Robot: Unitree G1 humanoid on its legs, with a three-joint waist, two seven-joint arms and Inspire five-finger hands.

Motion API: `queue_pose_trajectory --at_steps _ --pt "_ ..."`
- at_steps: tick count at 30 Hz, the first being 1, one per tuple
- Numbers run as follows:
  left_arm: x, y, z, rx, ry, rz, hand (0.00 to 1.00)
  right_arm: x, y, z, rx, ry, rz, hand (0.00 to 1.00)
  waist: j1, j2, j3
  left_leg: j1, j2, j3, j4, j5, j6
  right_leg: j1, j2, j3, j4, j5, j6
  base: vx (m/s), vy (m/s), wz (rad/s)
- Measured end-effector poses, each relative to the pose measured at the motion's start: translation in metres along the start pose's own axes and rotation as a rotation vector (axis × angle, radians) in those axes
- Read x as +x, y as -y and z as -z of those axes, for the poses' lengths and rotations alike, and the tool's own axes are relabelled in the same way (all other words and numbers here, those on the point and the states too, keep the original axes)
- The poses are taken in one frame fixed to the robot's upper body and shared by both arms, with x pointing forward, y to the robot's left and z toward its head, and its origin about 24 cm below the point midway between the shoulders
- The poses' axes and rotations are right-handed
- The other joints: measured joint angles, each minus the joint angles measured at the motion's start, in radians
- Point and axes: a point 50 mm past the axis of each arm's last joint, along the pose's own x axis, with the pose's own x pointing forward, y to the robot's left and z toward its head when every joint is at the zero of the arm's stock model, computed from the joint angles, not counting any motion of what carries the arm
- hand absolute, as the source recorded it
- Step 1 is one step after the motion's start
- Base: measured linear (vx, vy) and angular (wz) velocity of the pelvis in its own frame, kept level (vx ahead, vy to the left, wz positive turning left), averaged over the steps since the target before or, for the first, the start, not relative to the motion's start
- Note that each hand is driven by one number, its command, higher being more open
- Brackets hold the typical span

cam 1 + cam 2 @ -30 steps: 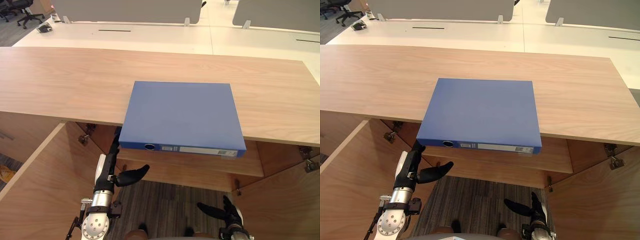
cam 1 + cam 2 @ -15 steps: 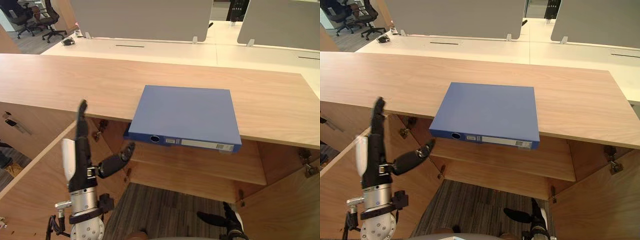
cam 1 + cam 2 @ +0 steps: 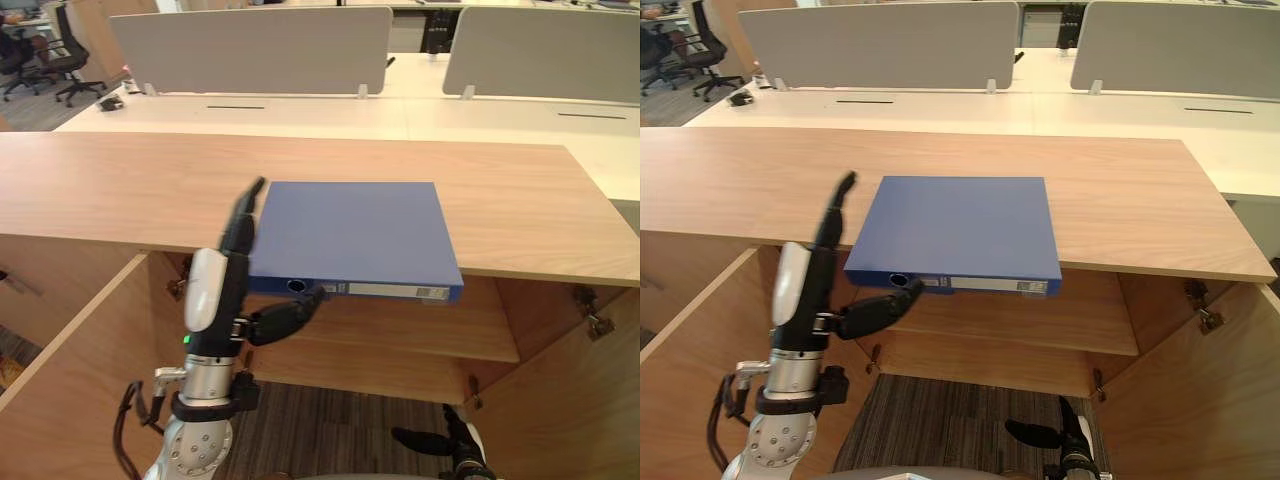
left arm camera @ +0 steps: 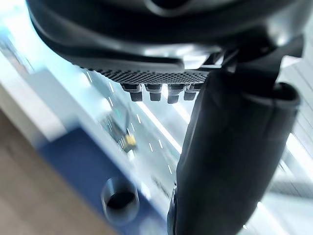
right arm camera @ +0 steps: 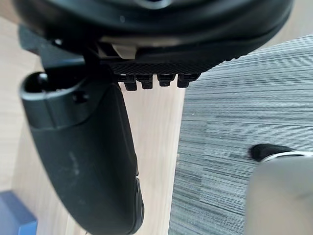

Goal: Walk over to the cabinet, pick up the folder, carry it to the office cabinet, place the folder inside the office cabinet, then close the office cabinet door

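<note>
Left hand (image 3: 212, 295) risen nearer, beside one blue folder (image 3: 350, 230)

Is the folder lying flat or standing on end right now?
Lying flat: the folder rests broad cover up on the cabinet top, its spine jutting past the front edge.

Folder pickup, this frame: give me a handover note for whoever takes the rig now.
Left hand: open, raised, fingers straight by the left edge of the blue folder, thumb under its spine; contact unclear.
Right hand: open, idle, low near the floor.
The folder lies flat on the cabinet top, spine overhanging the front edge.
Done: robot stands at the cabinet.
Left: everything from the grasp onward.
</note>
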Motion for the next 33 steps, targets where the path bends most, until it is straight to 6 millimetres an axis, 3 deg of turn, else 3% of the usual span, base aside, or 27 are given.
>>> queue_pose_trajectory --at_steps 4,5,10,15,22,26,31,33 --pt "0.005 0.007 0.004 0.058 0.029 0.087 1.00 -0.001 0.000 0.002 -0.002 -0.010 -0.004 1.00 -0.015 -0.001 -0.007 0.012 -0.003 0.020 -0.021 0.000 0.000 -0.014 0.000 0.033 -0.002 0.002 -0.001 0.06 0.024 -0.21" --pt "0.006 0.007 0.006 0.092 0.044 0.106 0.00 0.000 0.001 0.002 -0.003 -0.009 -0.006 1.00 -0.017 0.002 -0.010 0.023 -0.004 0.021 -0.034 0.000 0.000 -0.013 0.000 0.037 -0.002 0.005 -0.004 0.04 0.027 -0.14" --pt "0.011 0.010 0.017 0.251 0.073 0.183 0.00 0.000 -0.001 0.000 -0.020 -0.003 -0.023 1.00 -0.025 0.000 -0.025 0.049 -0.016 0.036 -0.072 0.007 0.009 -0.010 -0.008 0.047 -0.014 0.009 -0.003 0.01 0.031 -0.10" --pt "0.023 0.006 0.013 0.358 0.157 0.160 0.00 0.000 0.000 0.001 -0.021 -0.003 -0.030 1.00 -0.027 0.001 -0.026 0.068 -0.042 0.038 -0.134 0.037 0.025 -0.009 -0.025 0.046 -0.043 0.024 0.006 -0.01 0.036 0.00" --pt "0.033 -0.005 0.000 0.264 0.180 0.015 0.00 0.000 -0.002 -0.006 0.002 0.025 -0.032 1.00 -0.028 -0.007 -0.028 0.074 -0.053 0.059 -0.159 0.043 0.027 -0.019 -0.032 0.072 -0.048 0.027 0.012 0.00 0.010 -0.08" --pt "0.026 -0.001 -0.001 0.216 0.140 0.015 0.00 -0.001 -0.006 -0.032 0.103 0.136 -0.010 1.00 -0.030 -0.009 -0.027 0.068 -0.052 0.070 -0.159 0.042 0.026 -0.034 -0.030 0.092 -0.047 0.031 0.018 0.00 -0.018 -0.11" --pt "0.023 -0.005 -0.020 0.076 0.152 -0.035 0.00 -0.020 -0.008 -0.085 0.281 0.406 -0.003 1.00 -0.033 -0.012 -0.024 0.069 -0.049 0.103 -0.148 0.027 0.027 -0.047 -0.026 0.124 -0.041 0.034 0.022 -0.01 -0.017 -0.20" --pt "0.025 -0.009 -0.030 -0.052 0.168 -0.078 0.00 -0.038 -0.004 -0.105 0.412 0.528 0.006 1.00 -0.035 -0.015 -0.020 0.069 -0.049 0.118 -0.128 0.010 0.029 -0.047 -0.027 0.142 -0.040 0.036 0.024 -0.01 -0.007 -0.20"
